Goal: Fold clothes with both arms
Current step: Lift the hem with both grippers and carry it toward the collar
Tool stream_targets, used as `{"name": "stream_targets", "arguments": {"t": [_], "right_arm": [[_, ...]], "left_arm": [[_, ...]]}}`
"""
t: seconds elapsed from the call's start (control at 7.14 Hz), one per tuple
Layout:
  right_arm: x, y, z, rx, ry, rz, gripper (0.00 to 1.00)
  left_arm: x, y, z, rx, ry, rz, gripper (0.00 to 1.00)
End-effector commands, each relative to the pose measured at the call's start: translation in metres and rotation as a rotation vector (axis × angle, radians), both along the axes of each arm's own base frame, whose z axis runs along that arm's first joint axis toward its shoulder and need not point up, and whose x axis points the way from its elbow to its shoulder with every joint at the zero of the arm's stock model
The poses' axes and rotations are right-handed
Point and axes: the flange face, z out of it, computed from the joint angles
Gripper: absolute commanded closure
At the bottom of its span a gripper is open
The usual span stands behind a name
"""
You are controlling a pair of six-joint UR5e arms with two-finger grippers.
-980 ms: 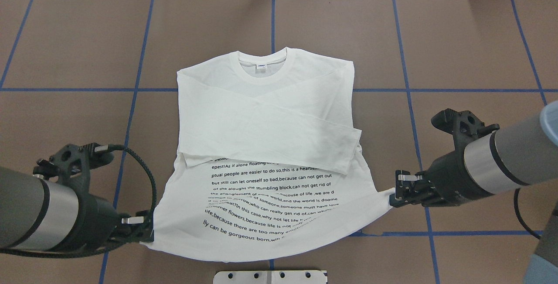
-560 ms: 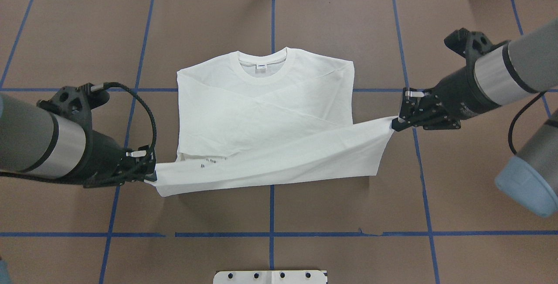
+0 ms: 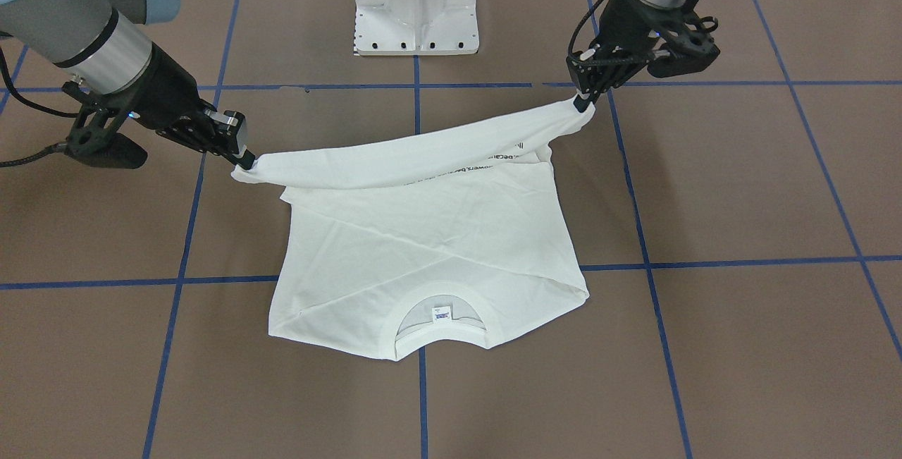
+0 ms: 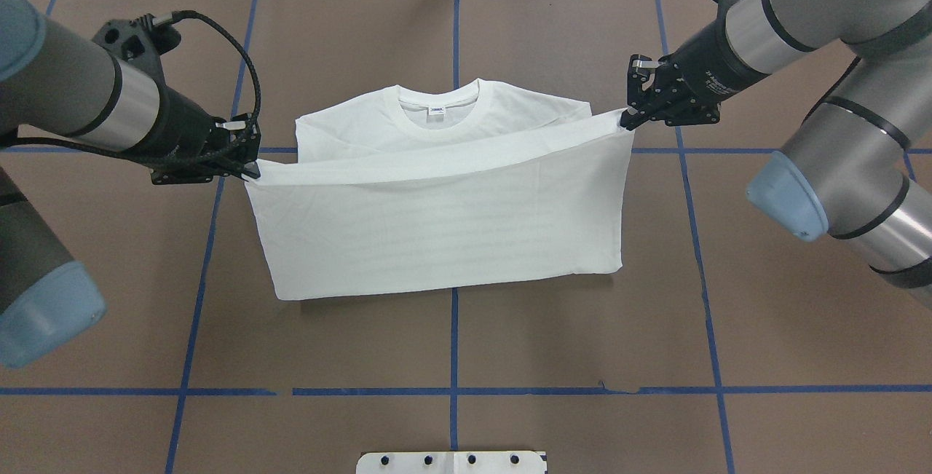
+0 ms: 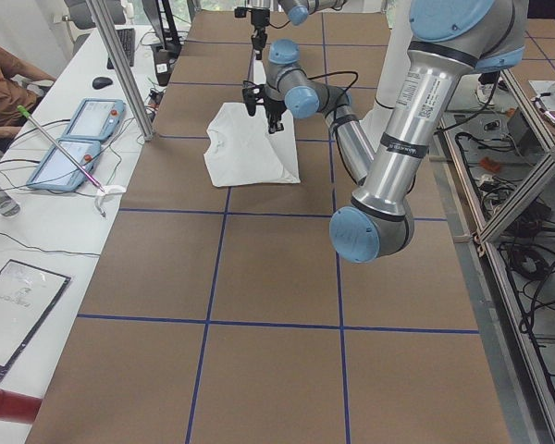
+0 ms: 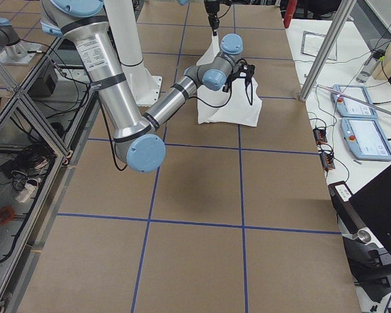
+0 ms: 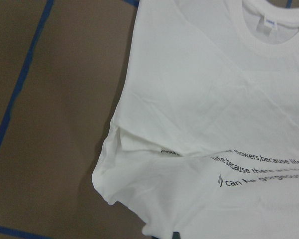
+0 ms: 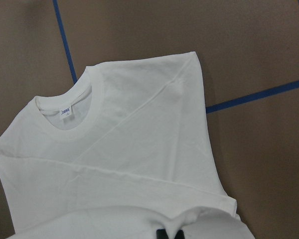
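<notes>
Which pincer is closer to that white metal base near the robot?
Left. The left pincer grips a shirt corner closer to the white base; the right pincer is farther out, level with the collar.

**Site:** robotics lab, bench-scale test cell. Here is what marks it as such from where you sit:

- Table (image 4: 582, 328): covered in brown paper and marked into squares with blue tape (image 4: 453, 343).
- Left arm (image 4: 87, 106) and right arm (image 4: 801, 8): grey metal with light blue joint caps.
- White pedestal base (image 3: 416, 4): bolted onto the table.
- Aluminium posts (image 5: 122, 69): these frame the cell.
- Your white side bench (image 5: 37, 231): it holds two control tablets (image 5: 91, 118), trailing wires and a laptop (image 6: 378, 202).
- Cable bundles (image 6: 19, 182): loose inside the open frame beside the table.
- One operator (image 5: 5, 79): seated at the bench's end, only partly in view.
</notes>
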Motion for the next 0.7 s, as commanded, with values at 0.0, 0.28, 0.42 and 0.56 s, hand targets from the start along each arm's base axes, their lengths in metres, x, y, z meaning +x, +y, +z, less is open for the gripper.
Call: {"name": "stream_targets", "arguments": {"t": [0.0,0.28,0.42,0.56], "right_arm": [[-0.023,-0.049,-0.001,0.02,0.046,0.013,1.0],[-0.048,-0.089,-0.002,0.028,0.1,0.035,1.0],[-0.064,-0.107,-0.003,0.011,0.118,0.03,1.0],[-0.068,-0.114,0.004,0.033,0.138,0.012,1.0]], "left_arm": [[0.021,-0.063,0.024,0.042,0.028,-0.033,1.0],[0.053,-0.099,0.053,0.052,0.035,-0.036,1.0],[0.06,-0.111,0.073,0.047,0.026,-0.039,1.0],[0.065,-0.123,0.092,0.042,0.019,-0.048,1.0]]}}
